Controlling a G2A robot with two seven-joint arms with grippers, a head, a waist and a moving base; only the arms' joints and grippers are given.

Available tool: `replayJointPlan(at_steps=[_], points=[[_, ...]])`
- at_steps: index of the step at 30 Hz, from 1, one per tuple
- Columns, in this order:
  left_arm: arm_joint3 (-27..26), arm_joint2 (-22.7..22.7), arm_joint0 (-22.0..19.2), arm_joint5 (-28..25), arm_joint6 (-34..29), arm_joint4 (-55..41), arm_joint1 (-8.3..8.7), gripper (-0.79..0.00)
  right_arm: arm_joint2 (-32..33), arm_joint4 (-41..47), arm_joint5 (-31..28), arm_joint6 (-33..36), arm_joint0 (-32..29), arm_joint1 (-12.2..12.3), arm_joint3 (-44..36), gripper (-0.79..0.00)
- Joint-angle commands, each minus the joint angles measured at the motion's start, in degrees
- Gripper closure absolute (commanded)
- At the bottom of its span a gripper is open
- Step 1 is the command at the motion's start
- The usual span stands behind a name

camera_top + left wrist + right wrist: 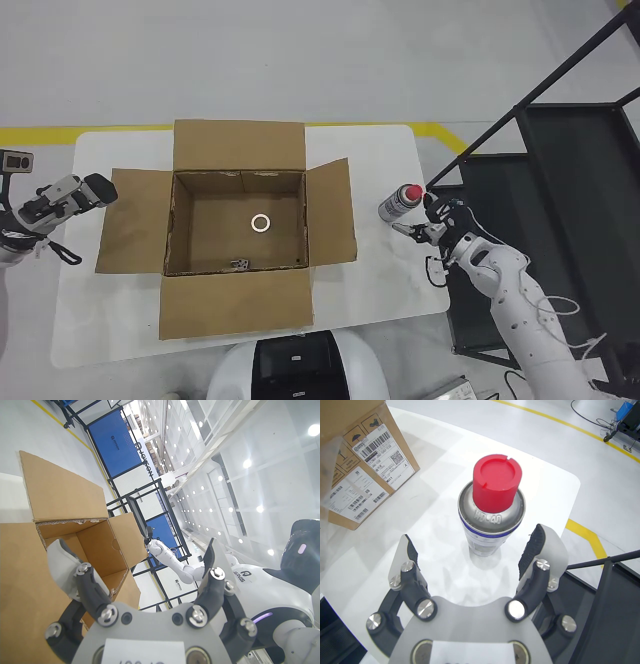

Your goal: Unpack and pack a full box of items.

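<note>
The red-capped spray can (492, 507) stands upright on the table (380, 280), right of the open cardboard box (238, 146), likely unpacked. The right end effector (473, 535) sits just beside it, fingers apart to straddle it. The left end effector (135, 545), also spread, waits past the box's left flap.

table (385, 292) white | cardboard box (240, 148) open, ctr | spray can (398, 203) upright, rt of box

An open cardboard box (240, 145) sits on the white table (380, 290), its four flaps spread outward. Inside lie a white ring (261, 222) and a small metal piece (238, 264). A red-capped spray can (399, 202) stands right of the box, with the right gripper (420, 224) just beside it. The left gripper (100, 190) hangs near the left flap
</note>
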Motion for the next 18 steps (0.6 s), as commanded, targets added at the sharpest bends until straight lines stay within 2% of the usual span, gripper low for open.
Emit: replayJointPlan(at_steps=[1, 13, 14, 17, 18], points=[[0.0, 0.0, 0.0, 0.0, 0.0, 0.0, 0.00, -0.785, -0.8, 0.3, 0.0, 0.2, 1.4, -0.1, 1.3, -0.785], [0.0, 0.0, 0.0, 0.0, 0.0, 0.0, 0.00, -0.785, -4.0, 2.2, 0.0, 0.8, 6.8, -0.8, 5.4, -0.785], [0.0, 0.0, 0.0, 0.0, 0.0, 0.0, 0.00, -0.785, -4.1, 2.3, 0.1, 0.7, 6.9, -0.8, 5.5, -0.480], [0.0, 0.0, 0.0, 0.0, 0.0, 0.0, 0.00, -0.785, -4.3, 2.8, 0.0, 0.2, 7.0, -0.9, 5.8, 0.000], [0.0, 0.0, 0.0, 0.0, 0.0, 0.0, 0.00, -0.785, -4.3, 2.9, 0.0, 0.2, 7.1, -0.9, 5.9, 0.000]])
